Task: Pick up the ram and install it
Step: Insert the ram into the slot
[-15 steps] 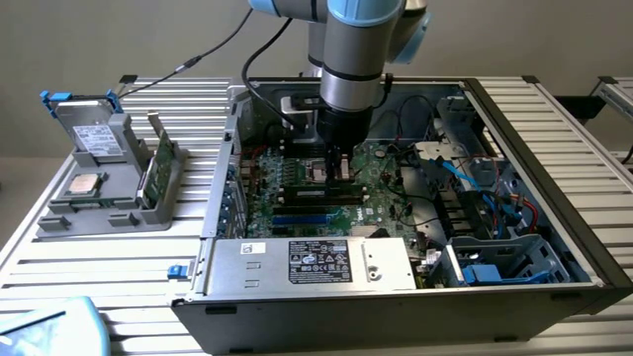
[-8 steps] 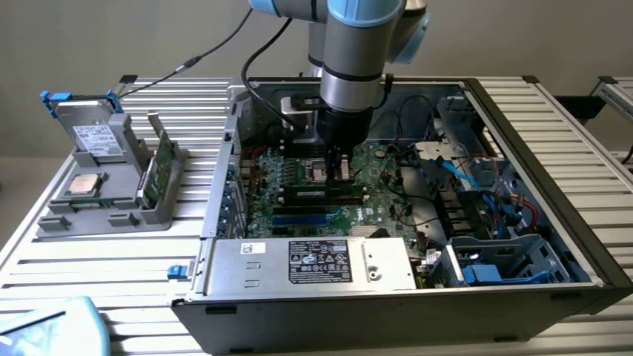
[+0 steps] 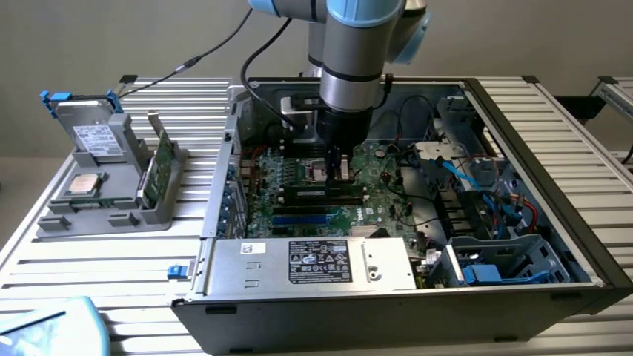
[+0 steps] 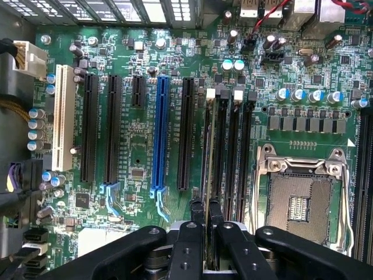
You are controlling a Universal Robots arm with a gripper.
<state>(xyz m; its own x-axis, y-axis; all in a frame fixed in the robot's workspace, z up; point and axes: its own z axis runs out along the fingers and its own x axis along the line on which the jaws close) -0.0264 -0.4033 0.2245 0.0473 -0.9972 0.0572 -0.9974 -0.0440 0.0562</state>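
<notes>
Gripper [image 4: 206, 205] nearest the lens, jaws pinched narrow on the ram [image 4: 208, 146]. Stick is held edge-on so its long edge runs along the memory slots [image 4: 236, 151], beside the empty processor socket [image 4: 300, 204]. Arm stands upright inside the open computer case [image 3: 549, 178], ram low over the motherboard [image 3: 296, 178], seemingly not yet seated.

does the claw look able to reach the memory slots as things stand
Probably yes: the claw holds the ram edge-on right over the memory slots, with nothing visible between them.
</notes>
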